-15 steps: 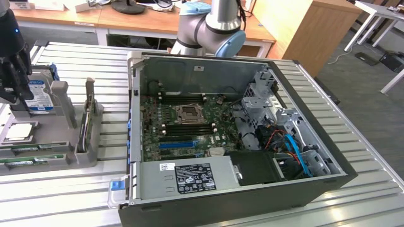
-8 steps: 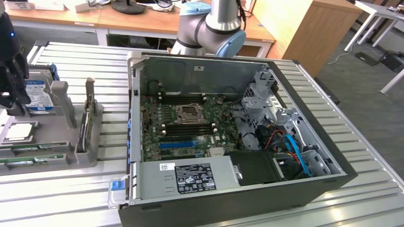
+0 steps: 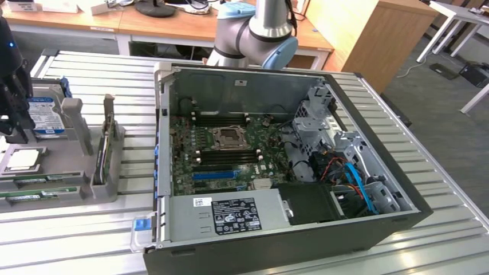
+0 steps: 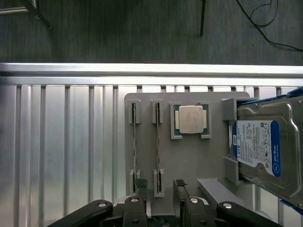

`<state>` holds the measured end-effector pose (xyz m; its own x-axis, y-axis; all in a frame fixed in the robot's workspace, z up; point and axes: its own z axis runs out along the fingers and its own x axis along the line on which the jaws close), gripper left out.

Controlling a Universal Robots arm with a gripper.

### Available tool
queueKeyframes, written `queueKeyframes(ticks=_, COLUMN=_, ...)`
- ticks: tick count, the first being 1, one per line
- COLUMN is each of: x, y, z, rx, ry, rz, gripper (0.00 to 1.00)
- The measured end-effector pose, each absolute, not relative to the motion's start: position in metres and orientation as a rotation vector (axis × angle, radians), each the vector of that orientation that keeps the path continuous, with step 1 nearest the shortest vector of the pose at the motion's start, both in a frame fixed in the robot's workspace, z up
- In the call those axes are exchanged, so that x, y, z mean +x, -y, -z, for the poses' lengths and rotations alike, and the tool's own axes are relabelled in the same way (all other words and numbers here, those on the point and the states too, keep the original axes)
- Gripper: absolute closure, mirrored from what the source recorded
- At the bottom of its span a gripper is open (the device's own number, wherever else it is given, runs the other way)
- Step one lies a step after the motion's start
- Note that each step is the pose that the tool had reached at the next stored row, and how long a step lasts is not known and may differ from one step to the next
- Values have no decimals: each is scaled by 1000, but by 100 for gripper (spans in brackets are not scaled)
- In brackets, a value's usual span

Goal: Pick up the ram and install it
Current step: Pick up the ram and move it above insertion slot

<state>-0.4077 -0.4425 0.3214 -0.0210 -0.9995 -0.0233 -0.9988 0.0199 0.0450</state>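
Two ram sticks stand on edge in slots of the grey parts tray (image 4: 189, 161): one ram stick (image 4: 157, 137) and a second ram stick (image 4: 135, 137) beside it. My gripper (image 4: 158, 189) hovers open above the tray, its dark fingertips (image 4: 180, 187) well above the tray and not yet around a stick. In the exterior view the gripper (image 3: 17, 129) hangs over the tray (image 3: 77, 172) at the far left, with the green ram sticks (image 3: 31, 182) near the tray's front.
A processor (image 4: 190, 120) and a blue-labelled hard drive (image 4: 258, 149) sit on the same tray. The open computer case (image 3: 283, 166) lies to the exterior view's right, its motherboard (image 3: 221, 152) showing memory slots around the processor socket and a blue slot (image 3: 214, 173). The table is ribbed metal.
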Motion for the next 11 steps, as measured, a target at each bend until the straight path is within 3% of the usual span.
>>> queueKeyframes(ticks=11, x=-408, y=443, z=-308, rx=2188, ry=2233, rz=76, gripper=64)
